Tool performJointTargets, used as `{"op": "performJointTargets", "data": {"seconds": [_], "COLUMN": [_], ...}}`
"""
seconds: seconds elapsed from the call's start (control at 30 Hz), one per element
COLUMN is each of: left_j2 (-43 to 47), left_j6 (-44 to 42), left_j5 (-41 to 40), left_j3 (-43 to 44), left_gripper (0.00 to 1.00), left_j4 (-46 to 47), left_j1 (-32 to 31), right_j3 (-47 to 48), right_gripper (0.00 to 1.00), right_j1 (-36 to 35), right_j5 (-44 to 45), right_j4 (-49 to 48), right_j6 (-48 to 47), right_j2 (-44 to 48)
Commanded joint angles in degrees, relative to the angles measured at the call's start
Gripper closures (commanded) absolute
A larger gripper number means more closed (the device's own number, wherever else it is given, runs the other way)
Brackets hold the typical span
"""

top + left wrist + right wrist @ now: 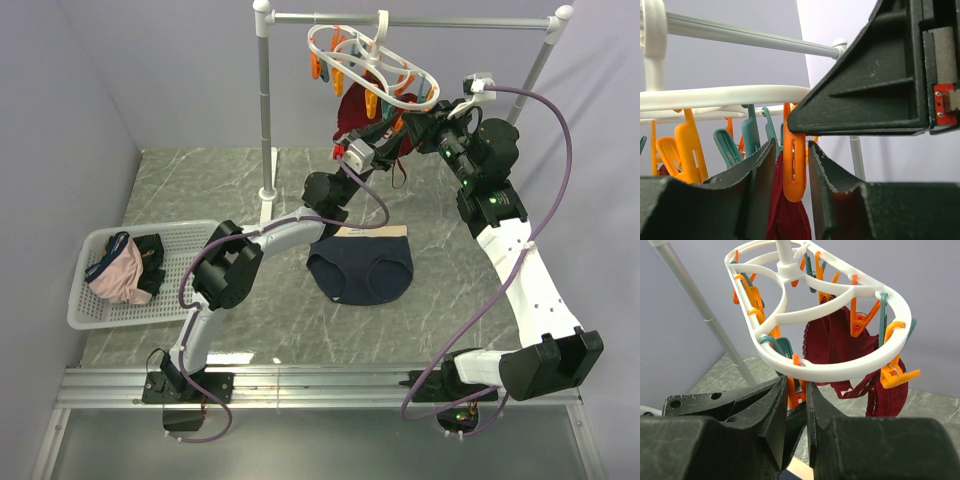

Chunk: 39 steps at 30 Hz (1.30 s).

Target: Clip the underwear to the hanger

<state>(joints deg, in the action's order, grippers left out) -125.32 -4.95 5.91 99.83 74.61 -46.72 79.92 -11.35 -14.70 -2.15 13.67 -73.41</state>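
The jaws of the left gripper (pixel 383 140) and right gripper (pixel 415 122) meet at the hanger (pixel 375 50) in the top view, the underwear (pixel 360 270) lying flat on the table (pixel 200 190) nearer the bases, held by neither; the left wrist view shows its jaws slightly parted astride an orange clip (pixel 794 172); the right wrist view shows jaws nearly closed, the clip at their tips, grip unclear.

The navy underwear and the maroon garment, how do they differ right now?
The navy underwear lies spread flat on the table; the maroon garment hangs from the hanger. The navy underwear looks plain, with a stiff beige strip showing at its edge; the maroon garment has lacy edges. Both are fabric garments.
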Motion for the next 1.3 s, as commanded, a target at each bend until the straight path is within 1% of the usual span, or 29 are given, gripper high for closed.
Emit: {"op": "performJointTargets", "data": {"seconds": [0.0,0.13,0.4,0.47,0.5,0.57,0.6,0.63,0.7,0.9,1.13,1.27], "left_j2": [0.7,0.7,0.5,0.4,0.5,0.4,0.4,0.5,0.6,1.0,1.0,1.0], "left_j6": [1.0,1.1,1.4,1.4,1.4,1.4,1.5,1.5,1.5,1.6,1.9,2.0], "left_j5": [2.0,2.6,2.5,2.6,2.7,2.7,2.6,2.7,2.8,3.1,3.7,3.9], "left_j3": [-0.4,-0.4,1.0,1.1,1.1,1.1,1.0,0.9,0.7,0.0,0.1,0.0], "left_gripper": [0.63,0.64,0.84,0.89,0.90,0.94,0.94,0.96,0.97,0.97,0.98,0.98], "left_j4": [0.9,0.4,0.1,0.3,0.3,0.3,0.4,0.5,0.8,1.7,1.7,1.9], "left_j1": [0.0,0.1,0.0,0.1,0.1,0.1,0.0,0.0,0.1,0.1,0.1,0.1], "right_j3": [0.1,0.1,0.1,0.4,0.4,0.4,0.4,0.5,0.7,1.5,1.6,1.4], "right_gripper": [1.00,1.00,1.00,0.94,0.88,0.80,0.73,0.71,0.64,0.56,0.51,0.50], "right_j1": [0.4,0.4,0.4,0.4,0.3,0.3,0.3,0.4,0.4,0.4,0.4,0.4], "right_j5": [-0.1,-0.2,-0.9,-1.1,-1.3,-1.2,-1.3,-1.2,-0.9,0.0,-0.2,-0.2], "right_j4": [-2.0,-1.8,-1.0,-0.7,-0.6,-0.5,-0.4,-0.3,-0.3,-0.5,-0.7,-1.3], "right_j6": [0.4,0.4,0.2,0.3,0.1,0.2,0.3,0.3,0.6,1.4,2.4,2.3], "right_j2": [1.9,1.8,1.4,1.2,1.1,1.0,0.6,0.5,0.1,-1.0,-1.9,-1.7]}}
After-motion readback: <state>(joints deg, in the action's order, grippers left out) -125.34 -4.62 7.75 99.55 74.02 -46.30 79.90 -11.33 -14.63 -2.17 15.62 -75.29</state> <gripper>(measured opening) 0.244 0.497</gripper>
